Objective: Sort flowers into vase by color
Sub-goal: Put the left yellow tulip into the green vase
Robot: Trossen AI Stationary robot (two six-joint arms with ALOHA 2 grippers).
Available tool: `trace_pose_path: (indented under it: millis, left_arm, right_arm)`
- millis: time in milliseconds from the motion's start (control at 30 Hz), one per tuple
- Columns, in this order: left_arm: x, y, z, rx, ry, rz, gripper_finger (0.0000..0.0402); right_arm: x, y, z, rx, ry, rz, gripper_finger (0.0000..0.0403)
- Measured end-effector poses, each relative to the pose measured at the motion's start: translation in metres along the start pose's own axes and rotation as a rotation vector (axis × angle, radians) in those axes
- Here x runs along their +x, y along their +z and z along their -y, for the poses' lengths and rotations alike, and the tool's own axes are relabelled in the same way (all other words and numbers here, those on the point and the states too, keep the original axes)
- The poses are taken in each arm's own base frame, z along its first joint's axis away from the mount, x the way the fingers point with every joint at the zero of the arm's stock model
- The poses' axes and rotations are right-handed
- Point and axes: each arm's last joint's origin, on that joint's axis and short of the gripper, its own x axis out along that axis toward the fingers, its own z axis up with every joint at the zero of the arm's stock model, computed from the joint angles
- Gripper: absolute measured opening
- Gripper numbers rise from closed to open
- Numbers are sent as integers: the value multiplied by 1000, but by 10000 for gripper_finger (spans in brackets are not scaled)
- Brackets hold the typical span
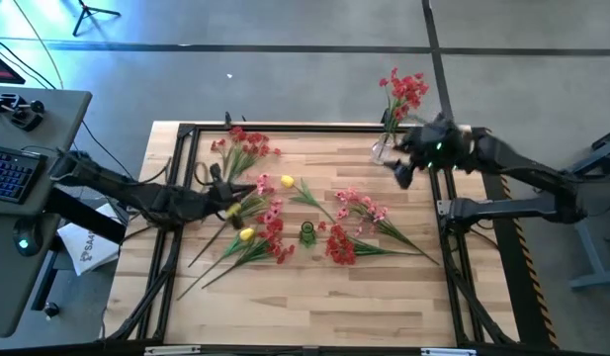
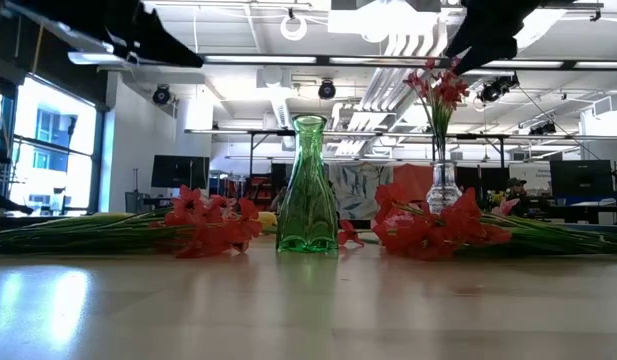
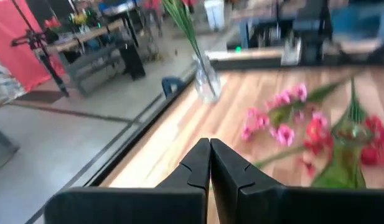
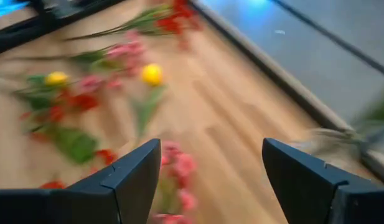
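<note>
Loose flowers lie on the wooden table: red and pink stems [image 1: 247, 148], yellow blooms [image 1: 286, 181] [image 1: 246, 234], a red heap [image 1: 340, 247] and pink sprays [image 1: 362, 208]. A green glass vase [image 1: 307, 232] [image 2: 309, 185] stands upright mid-table, with no stems in it. A clear vase [image 1: 382, 150] [image 2: 443, 187] at the far right corner holds red flowers [image 1: 404, 91]. My left gripper [image 1: 225, 193] [image 3: 210, 163] is shut, above the left flower pile, with nothing showing between its fingers. My right gripper [image 1: 403, 170] [image 4: 210, 168] is open beside the clear vase, above the pink flowers [image 4: 176, 163].
A black frame [image 1: 285, 128] runs round the table top. A desk with a keyboard [image 1: 8, 168] stands off the table's left side. Bare wood [image 1: 314, 297] lies along the near edge. The room beyond the table shows in the low view.
</note>
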Motion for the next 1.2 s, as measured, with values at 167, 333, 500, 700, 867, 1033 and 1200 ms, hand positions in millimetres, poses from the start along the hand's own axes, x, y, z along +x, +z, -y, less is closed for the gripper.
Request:
trace_pose_path:
  millis: [167,333,500,700,867,1033,1200]
  left_arm:
    - [-3,26,24,62,-80,-178,0]
    - [-13,38,39,-38,-179,-493,0]
    - [-24,21,52,-235,-217,-897,0]
    - [-34,-4,74,-372,-116,-1115,2]
    - [-42,-24,89,-426,-27,-1219,25]
    - [-45,-43,103,-433,0,-1266,75]
    - [-39,-61,107,-392,-11,-1347,116]
  right_arm:
    - [30,-25,-36,-120,177,73,270]
    - [68,-66,-59,-251,353,270,270]
    - [88,-107,-65,-256,476,439,270]
    - [89,-124,-59,-229,410,612,270]
    - [86,-122,-59,-212,424,659,270]
    - [85,-120,-59,-214,427,671,270]
    - [85,-121,-59,-219,425,668,270]
